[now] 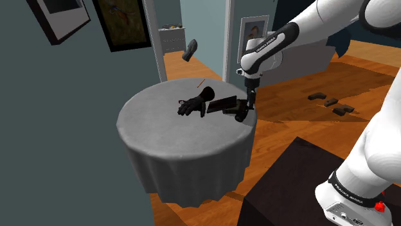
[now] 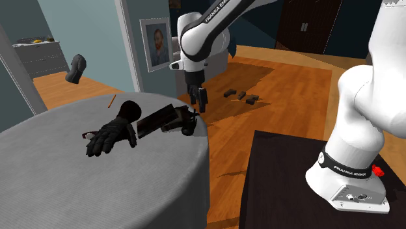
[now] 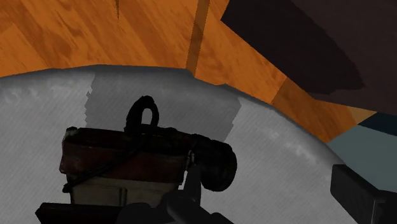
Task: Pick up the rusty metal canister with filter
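Grey cloth covers the round bench point(image 2: 65, 188), and reading from the second exterior view's left, everything is placed here by the canister point(image 2: 184, 121). Farthest back to the canister's left lies a thin brown stick point(image 2: 111, 101). Nearer is a black glove point(image 2: 110, 136), lying flat. Just beside the canister on that same side sits a dark flat slab point(image 2: 155, 121), and I cannot tell whether the two touch.

The canister itself lies close to the bench's rim. In the wrist view its body is a dark reddish brown with black edges. A black loop point(image 3: 143, 114) stands off one side and a stubby black filter point(image 3: 216, 167) sticks out at one end. Just above the canister hangs the gripper point(image 2: 198, 104), open, its fingers point(image 3: 359, 191) spread wide and clasping nothing. To the canister's right the cloth falls away to the wooden floor point(image 2: 228, 162).

The rim looks like the main danger. If one finger lands on the canister's top or end instead of passing down its flank, the shove could slide it over the cloth and off onto the floor. The uneven shape is a second risk. Closing across the filter or the loop instead of the body would probably give a crooked hold that twists loose on the lift. The slab is a third. A finger coming down on that side could wedge against it or drag it along.
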Controlling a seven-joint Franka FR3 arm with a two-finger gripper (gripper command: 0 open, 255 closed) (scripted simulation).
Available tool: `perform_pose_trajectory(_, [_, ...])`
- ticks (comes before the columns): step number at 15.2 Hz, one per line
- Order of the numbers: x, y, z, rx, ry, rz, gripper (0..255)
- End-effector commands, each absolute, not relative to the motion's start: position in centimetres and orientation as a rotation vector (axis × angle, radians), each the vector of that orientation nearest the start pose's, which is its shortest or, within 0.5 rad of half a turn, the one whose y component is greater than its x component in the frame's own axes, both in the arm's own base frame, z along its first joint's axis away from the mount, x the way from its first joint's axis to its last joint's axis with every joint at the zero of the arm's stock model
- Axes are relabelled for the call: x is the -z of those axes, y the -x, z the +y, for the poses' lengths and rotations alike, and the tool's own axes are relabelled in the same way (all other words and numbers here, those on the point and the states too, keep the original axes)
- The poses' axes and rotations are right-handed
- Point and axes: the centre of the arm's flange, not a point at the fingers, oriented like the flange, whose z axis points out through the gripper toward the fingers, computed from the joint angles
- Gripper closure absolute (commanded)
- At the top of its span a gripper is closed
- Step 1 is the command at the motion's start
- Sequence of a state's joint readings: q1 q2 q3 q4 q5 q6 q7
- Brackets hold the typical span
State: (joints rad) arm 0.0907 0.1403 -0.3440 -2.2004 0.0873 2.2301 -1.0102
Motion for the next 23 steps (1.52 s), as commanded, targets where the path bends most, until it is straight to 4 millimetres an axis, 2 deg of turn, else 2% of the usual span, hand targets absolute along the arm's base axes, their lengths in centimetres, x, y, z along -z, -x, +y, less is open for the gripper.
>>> perform_pose_trajectory(1, [-28.9, -52.9, -13.6, -0.139, 2.852, -1.121, 0])
perform_pose_trajectory(9, [-24.4, -53.2, -13.7, -0.146, 2.846, -1.134, 0])
perform_pose_trajectory(11, [-24.4, -53.2, -13.7, -0.146, 2.846, -1.134, 0])
perform_pose_trajectory(12, [-24.4, -53.2, -13.8, -0.146, 2.846, -1.134, 255])
perform_pose_trajectory(21, [-24.4, -53.2, -13.7, -0.146, 2.846, -1.134, 255])
perform_pose_trajectory(23, [-25.5, -53.2, -13.7, -0.146, 2.846, -1.134, 255])
